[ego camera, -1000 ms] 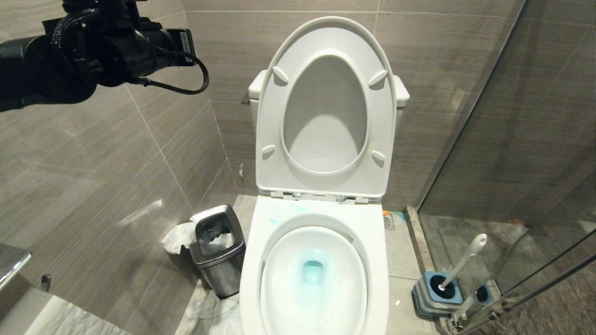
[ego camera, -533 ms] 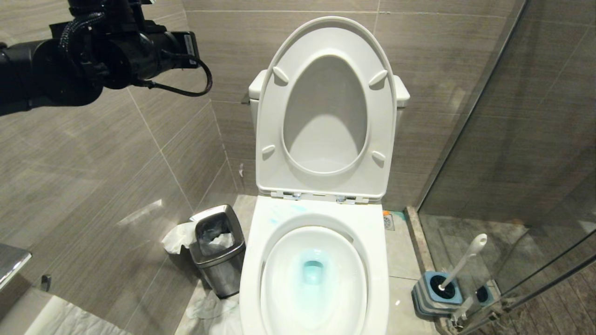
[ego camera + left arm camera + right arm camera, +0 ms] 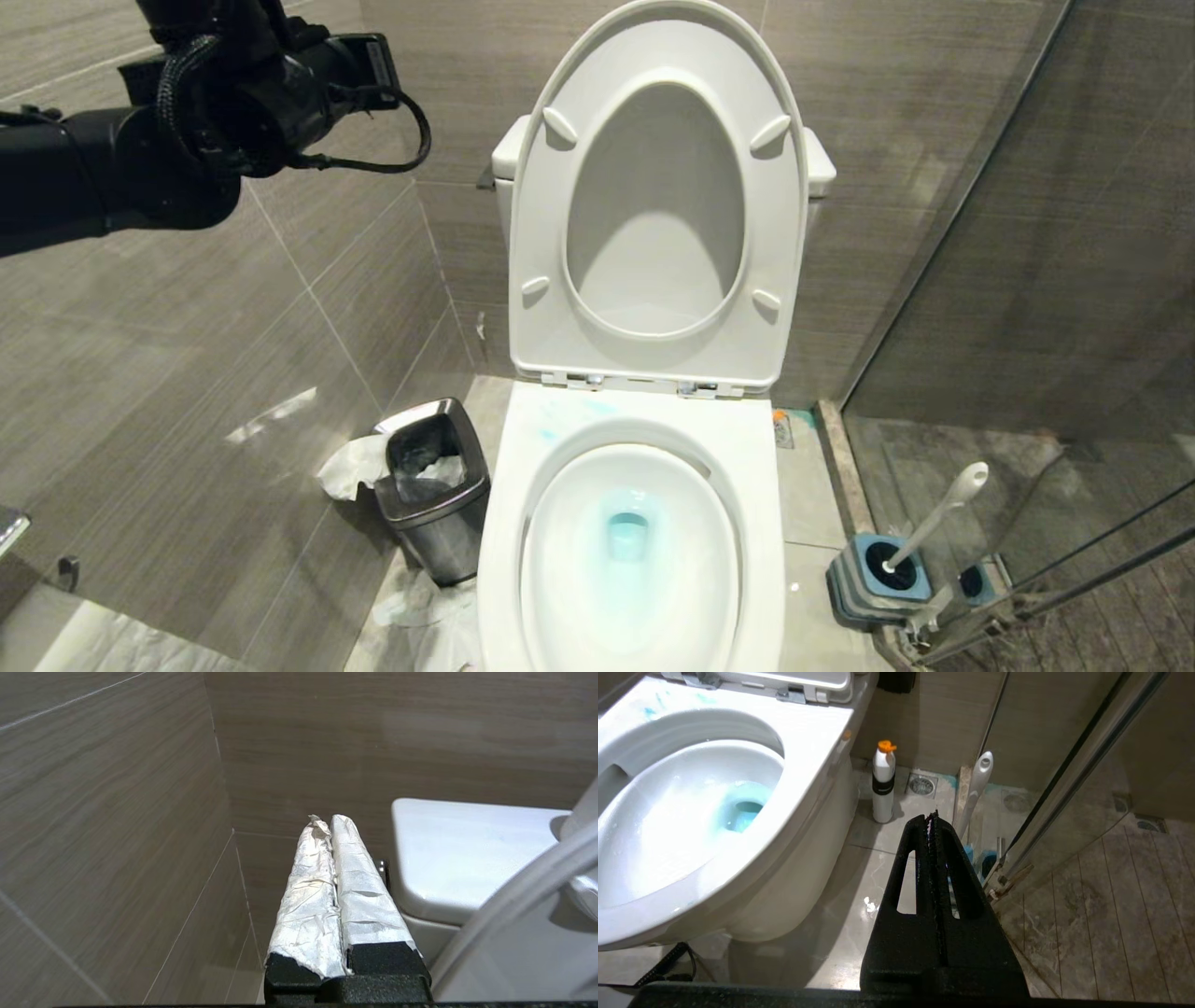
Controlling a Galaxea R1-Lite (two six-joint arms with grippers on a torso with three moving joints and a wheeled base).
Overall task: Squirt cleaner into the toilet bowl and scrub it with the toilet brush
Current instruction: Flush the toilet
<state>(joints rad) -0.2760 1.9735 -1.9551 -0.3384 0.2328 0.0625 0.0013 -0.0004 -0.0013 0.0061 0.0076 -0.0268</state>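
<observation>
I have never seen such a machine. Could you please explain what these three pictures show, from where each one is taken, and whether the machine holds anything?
A two-armed cleaning robot faces a toilet bowl tinted by blue cleaner. The head camera looks down; the left arm is raised near the wall. Each wrist camera looks along its own tool. The left tool, wrapped in tape, is shut and empty beside the tank. The right tool is shut and empty above the floor. The toilet brush stands in its holder, near a bottle. A bin stands left.

Right end effector (image 3: pixel 932 817) closed, empty, above floor; toilet bowl (image 3: pixel 808 732) beside, cleaner (image 3: pixel 742 809) tinting water; toilet brush (image 3: pixel 978 781) handle beyond, head probably hidden.
</observation>
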